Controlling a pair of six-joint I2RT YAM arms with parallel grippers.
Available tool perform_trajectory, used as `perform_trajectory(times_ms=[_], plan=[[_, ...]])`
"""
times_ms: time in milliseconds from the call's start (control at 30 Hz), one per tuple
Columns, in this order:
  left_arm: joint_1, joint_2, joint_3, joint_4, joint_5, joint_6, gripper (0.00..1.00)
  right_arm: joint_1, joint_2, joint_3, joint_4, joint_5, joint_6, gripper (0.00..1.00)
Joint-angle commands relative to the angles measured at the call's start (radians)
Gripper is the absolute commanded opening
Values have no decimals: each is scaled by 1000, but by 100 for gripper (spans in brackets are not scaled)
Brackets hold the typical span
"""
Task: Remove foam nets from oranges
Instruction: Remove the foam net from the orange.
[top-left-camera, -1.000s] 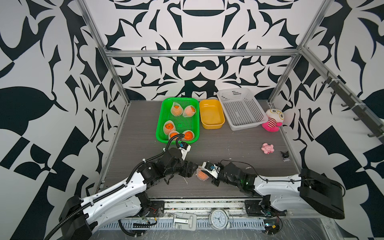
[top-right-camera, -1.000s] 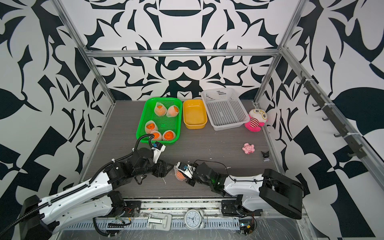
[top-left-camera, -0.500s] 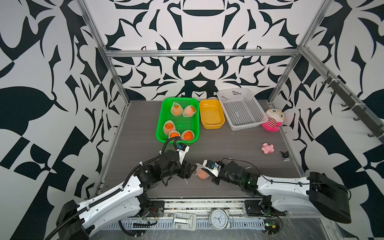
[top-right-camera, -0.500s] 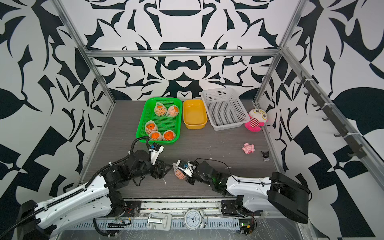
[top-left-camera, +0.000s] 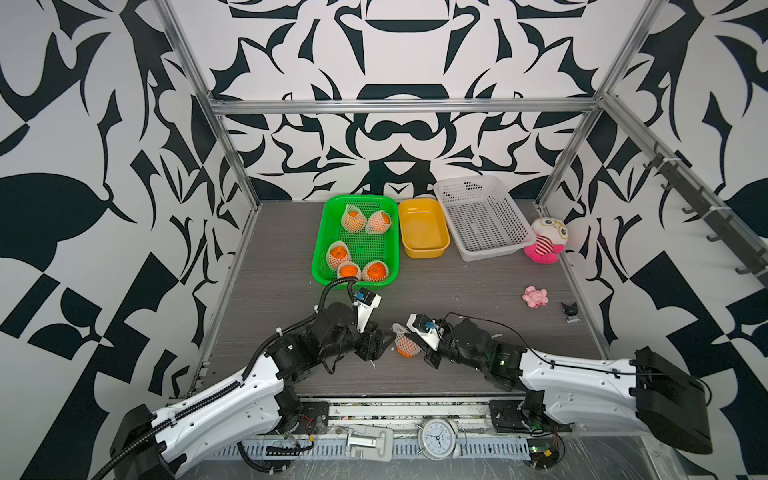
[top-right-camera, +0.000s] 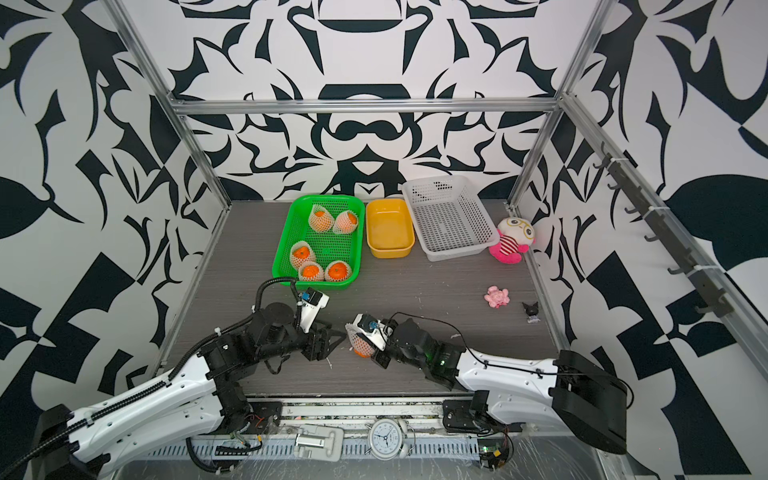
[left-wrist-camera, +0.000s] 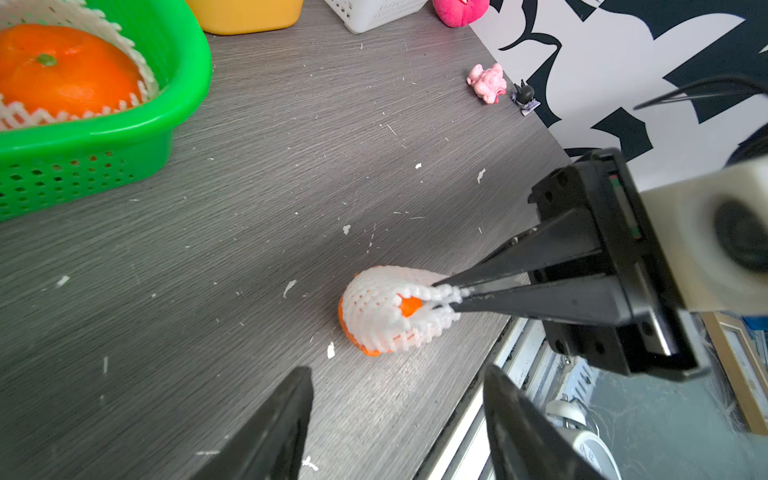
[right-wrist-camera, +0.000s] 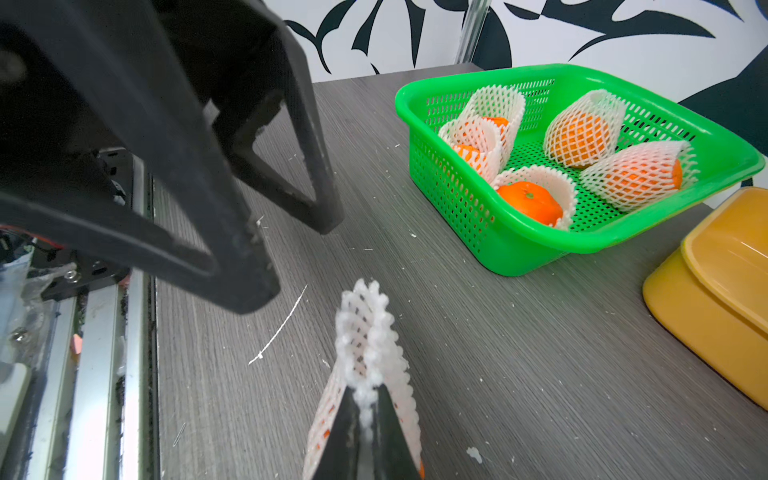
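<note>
Since a second ago my right gripper (left-wrist-camera: 451, 297) has pinched almost fully together on the gathered end of the foam net (left-wrist-camera: 370, 307). Its orange (left-wrist-camera: 409, 305) hangs just over the table (left-wrist-camera: 249, 208), well in front of the green basket (top-left-camera: 320, 249). I judge the pull-off can start. Left gripper (left-wrist-camera: 397, 372) hangs apart just beside it, holding nothing. Count: six oranges, six nets, five pairs in the basket, none stripped.

Black-and-white patterned walls (top-left-camera: 395, 50), grey wood-grain tabletop (top-left-camera: 457, 291), aluminium frame (top-left-camera: 399, 104)
</note>
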Motion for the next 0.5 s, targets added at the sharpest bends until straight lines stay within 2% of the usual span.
perform_trajectory(times_ms=[0,133,267,467], plan=[[-1,-23,-26,72,49,21,68,3,-50,46,-37,4,73,7],[-1,-44,-65,139,80,26,67,2,-90,68,-99,8,162,0],[-1,-65,-102,192,93,32,67,1,-132,107,-204,-1,252,0],[-1,-61,-119,226,107,46,67,-20,-147,170,-312,-66,305,0]])
